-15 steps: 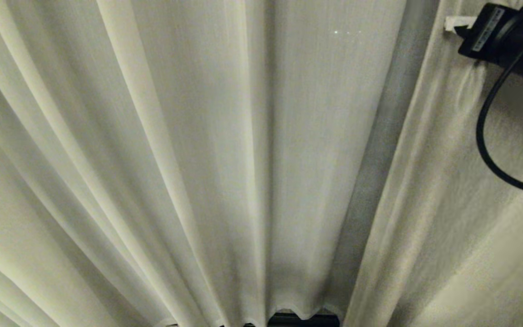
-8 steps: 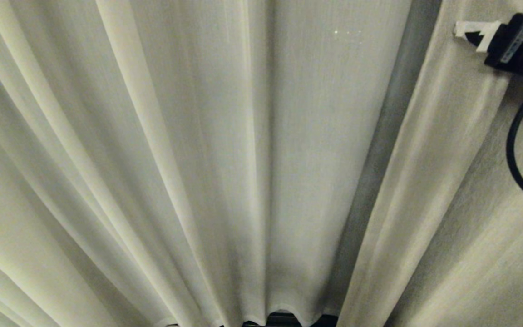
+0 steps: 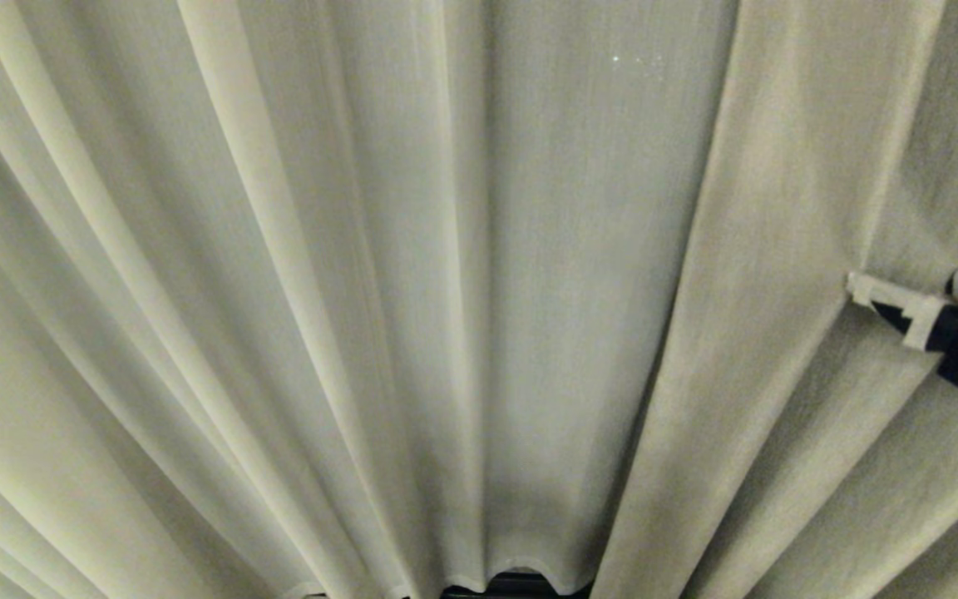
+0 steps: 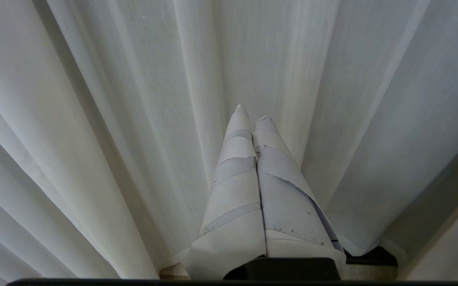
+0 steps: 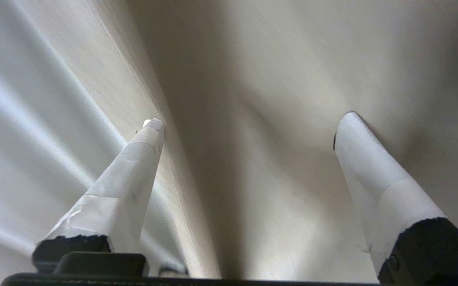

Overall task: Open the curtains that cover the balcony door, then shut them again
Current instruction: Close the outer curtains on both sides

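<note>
The curtains (image 3: 479, 274) hang drawn across the whole view, only a dark sliver of door (image 3: 520, 585) showing at the hem. The right gripper (image 5: 249, 123) stands wide apart against the right panel, holding nothing. The left gripper (image 4: 253, 119) sits parked, pressed together and empty. Closing on too thin a fold would likely let the cloth slip free.

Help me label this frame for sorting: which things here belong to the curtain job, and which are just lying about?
Belongs to the job:
- curtains, drawn together
- right hand, open at the right panel
- dark strip under the hem, perhaps the balcony door's frame

Just lying about:
- left hand, shut, idle
</note>
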